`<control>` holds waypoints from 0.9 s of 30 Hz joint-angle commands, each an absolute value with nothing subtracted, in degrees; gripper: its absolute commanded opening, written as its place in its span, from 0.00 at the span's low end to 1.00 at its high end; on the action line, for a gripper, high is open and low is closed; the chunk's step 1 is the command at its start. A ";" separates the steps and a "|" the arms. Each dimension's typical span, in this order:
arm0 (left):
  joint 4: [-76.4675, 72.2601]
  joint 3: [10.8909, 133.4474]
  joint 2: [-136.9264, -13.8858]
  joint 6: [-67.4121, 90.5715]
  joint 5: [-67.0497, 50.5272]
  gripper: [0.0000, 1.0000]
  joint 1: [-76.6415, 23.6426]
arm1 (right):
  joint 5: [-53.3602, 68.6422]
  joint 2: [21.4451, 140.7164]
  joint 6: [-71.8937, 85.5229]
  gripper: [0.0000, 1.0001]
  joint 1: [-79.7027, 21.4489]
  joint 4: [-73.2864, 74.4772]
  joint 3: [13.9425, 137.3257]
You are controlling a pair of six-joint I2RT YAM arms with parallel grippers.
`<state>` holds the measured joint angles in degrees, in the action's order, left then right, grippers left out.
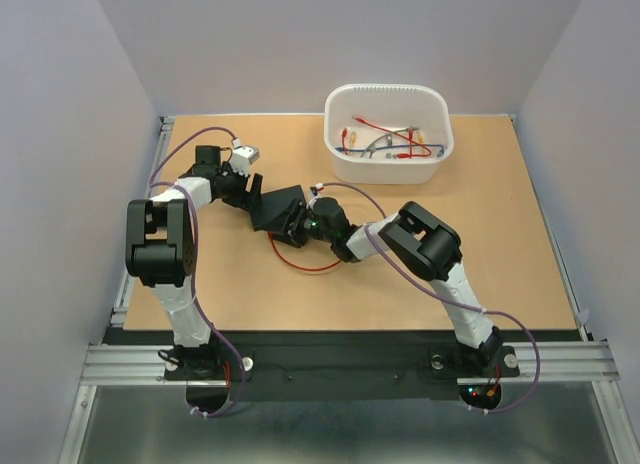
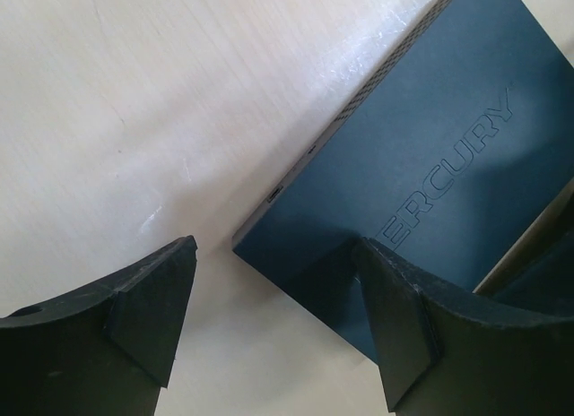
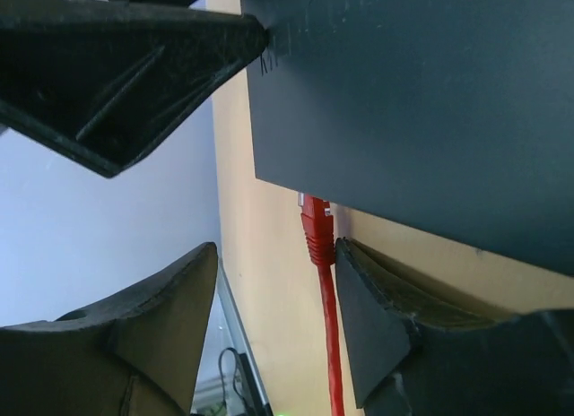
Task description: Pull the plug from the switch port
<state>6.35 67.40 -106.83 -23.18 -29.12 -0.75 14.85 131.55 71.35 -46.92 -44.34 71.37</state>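
The black switch (image 1: 283, 202) lies on the table between both grippers. In the left wrist view the switch (image 2: 430, 147) shows its top with raised lettering. My left gripper (image 2: 278, 317) is open, with one corner of the switch between its fingers and the right finger (image 2: 404, 326) over the switch's top. In the right wrist view a red plug (image 3: 316, 226) sits in a port on the switch's edge (image 3: 430, 102). Its red cable (image 3: 330, 344) runs toward me. My right gripper (image 3: 273, 290) is open around the plug, and its right finger (image 3: 377, 317) touches the plug.
A white tub (image 1: 340, 164) holding several loose cables stands at the back right. The red cable (image 1: 310, 267) loops on the table in front of the switch. The left arm's finger (image 3: 117, 66) shows at the top left of the right wrist view.
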 commanded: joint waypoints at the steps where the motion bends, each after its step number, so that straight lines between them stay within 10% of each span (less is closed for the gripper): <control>1: 7.29 65.13 -104.33 -23.20 -30.32 0.82 -1.05 | 8.45 135.44 72.60 0.57 -47.46 -43.77 71.54; 8: 7.12 64.16 -103.97 -23.38 -29.88 0.82 -1.05 | 5.63 135.88 71.89 0.39 -47.29 -45.44 70.67; 20: 6.77 62.31 -103.71 -23.29 -30.50 0.80 -1.67 | 0.79 137.72 73.38 0.35 -46.67 -45.88 71.72; 27: 6.68 61.79 -102.92 -23.29 -30.32 0.79 -1.67 | 0.35 137.90 73.30 0.12 -46.23 -45.88 71.81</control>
<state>3.55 63.70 -104.60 -22.92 -30.28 -1.04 6.33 134.63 75.68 -47.37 -48.64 71.55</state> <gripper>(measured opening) 0.796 0.206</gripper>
